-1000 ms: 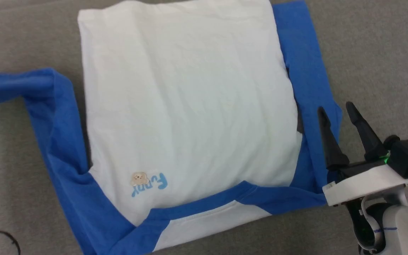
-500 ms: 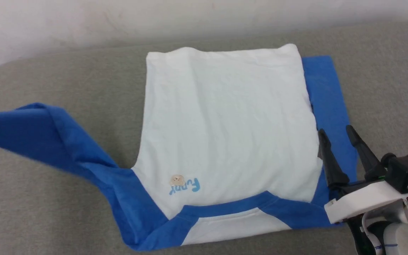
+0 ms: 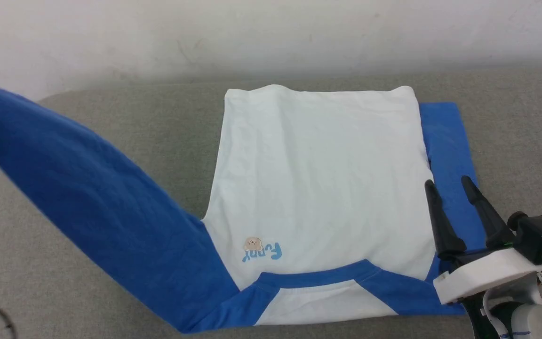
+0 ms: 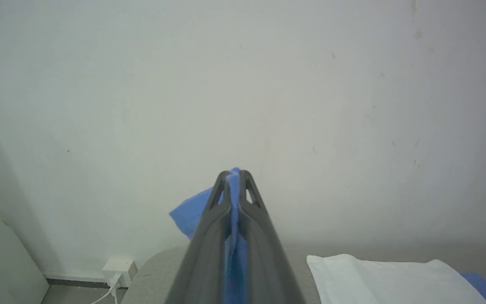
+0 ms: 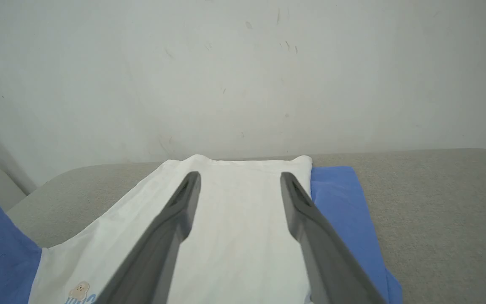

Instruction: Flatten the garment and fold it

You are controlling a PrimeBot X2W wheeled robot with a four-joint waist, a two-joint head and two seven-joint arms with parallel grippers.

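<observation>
While my head is tilting up and bringing the wall (image 3: 252,37) into sight, my left pincer (image 4: 234,175) is clamping narrow on the blue end of the left sleeve (image 3: 87,197). 1 second ago that sleeve was lying bent and rumpled on the grey surface (image 3: 134,122) at the left. Now it is rising off it, stretching in 1 straight band from the near shoulder up toward the far left.

The garment (image 3: 318,179) is lying mid-surface, its white body flat, its collar near and its hem far. The right sleeve (image 3: 445,141) is lying straight along its right edge. My right pincer (image 3: 446,181) is hovering wide over the near part of that sleeve, holding nothing.

I am judging the flattening nearly done. With the left sleeve drawn taut, it is becoming ready to be carried right across the white body as a fold.
</observation>
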